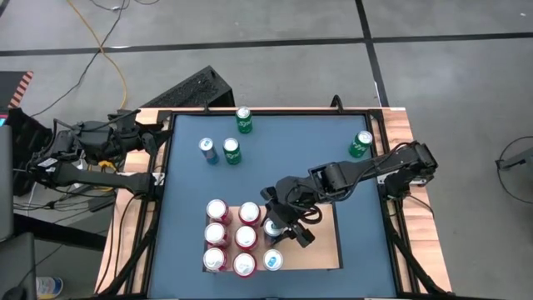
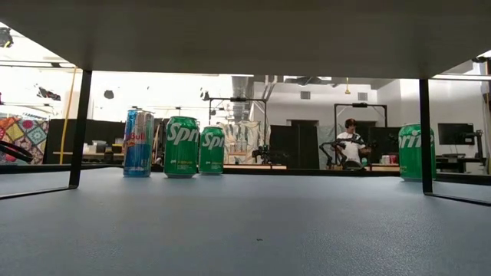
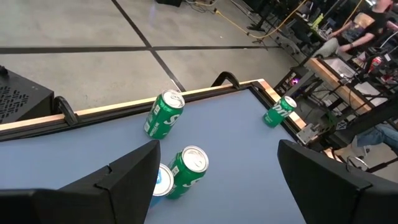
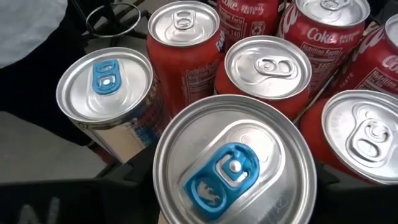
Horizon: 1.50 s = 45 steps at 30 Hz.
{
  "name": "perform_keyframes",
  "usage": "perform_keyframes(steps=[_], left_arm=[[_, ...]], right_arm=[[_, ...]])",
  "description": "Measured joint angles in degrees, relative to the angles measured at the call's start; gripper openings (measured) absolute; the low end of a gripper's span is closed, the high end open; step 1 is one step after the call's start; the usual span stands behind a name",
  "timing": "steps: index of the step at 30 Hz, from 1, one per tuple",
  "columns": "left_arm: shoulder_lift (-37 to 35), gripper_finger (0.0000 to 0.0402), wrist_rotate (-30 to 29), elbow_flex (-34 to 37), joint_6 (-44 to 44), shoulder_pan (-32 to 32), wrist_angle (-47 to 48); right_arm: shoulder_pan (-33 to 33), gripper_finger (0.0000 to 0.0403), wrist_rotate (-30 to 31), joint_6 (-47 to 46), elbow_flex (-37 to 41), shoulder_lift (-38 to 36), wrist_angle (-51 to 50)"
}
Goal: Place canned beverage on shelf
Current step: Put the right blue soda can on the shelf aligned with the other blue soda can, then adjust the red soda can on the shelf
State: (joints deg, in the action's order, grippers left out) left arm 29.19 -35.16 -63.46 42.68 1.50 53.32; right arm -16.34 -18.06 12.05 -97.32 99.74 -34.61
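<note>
My right gripper reaches in from the table's right, over the pale wooden shelf at the near middle, and is part open around a silver can with a blue tab. Another blue-tab can and several red Coke cans stand upright on the shelf beside it. A blue can and three green Sprite cans stand on the blue mat farther back. My left gripper is open by the table's far left corner, with nothing between its fingers. My right gripper has the blue-tab can between its two fingers, which stand on opposite sides of the can's wall just below the rim. They come slanting down from the table's right. The can is upright. Its wide top hides the pads and whether its base rests on the shelf.
The red cans form two columns at the shelf's left, right against the can between my right gripper's fingers. The shelf's right part is bare wood. One Sprite can stands at the far right. Black rails frame the mat. A person sits in the room beyond.
</note>
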Motion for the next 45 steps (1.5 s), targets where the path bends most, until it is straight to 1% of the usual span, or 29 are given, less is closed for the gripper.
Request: perform_keyframes(steps=[4, 12, 21, 29, 32, 35, 40, 42, 45], left_arm=[[0.0, 0.0309, 0.0, 0.0, -0.44, -0.02, 0.0], [0.0, 0.0309, 0.0, 0.0, -0.44, 0.0, -0.02], [0.0, 0.0309, 0.02, 0.0, -0.46, 0.0, -0.02], [0.0, 0.0309, 0.02, 0.0, -0.46, 0.0, -0.02], [0.0, 0.0309, 0.41, 0.0, -0.48, 0.0, -0.04], [0.0, 0.0309, 2.32, 0.0, -1.92, 0.0, -0.47], [0.61, 0.0309, 10.01, -0.1, -7.07, 0.0, -6.08], [2.02, 0.0305, 12.92, -0.95, -9.08, -0.02, -7.32], [5.68, 0.0285, 16.78, -3.09, -11.31, -0.02, -7.67]], right_arm=[[0.0, 0.0247, -0.06, -0.02, 0.0, 0.0, -0.08], [0.0, 0.027, -0.1, -0.14, -0.02, -0.09, 0.18], [0.05, 0.0272, 0.2, -0.15, -0.02, -0.13, 0.11], [0.15, 0.0272, 0.22, -2.19, -0.07, -2.22, 0.58], [0.15, 0.0272, 0.42, -2.15, -0.51, -2.47, -1.26], [0.13, 0.0272, 3.65, -1.24, -3.41, -2.87, -4.67], [0.15, 0.0271, 11.24, 0.01, -11.9, -2.86, -16.85], [0.11, 0.0269, 14.91, 0.02, -14.43, -2.97, -18.52], [-0.8, 0.0255, 18.77, 0.21, -18.09, -2.8, -20.38]])
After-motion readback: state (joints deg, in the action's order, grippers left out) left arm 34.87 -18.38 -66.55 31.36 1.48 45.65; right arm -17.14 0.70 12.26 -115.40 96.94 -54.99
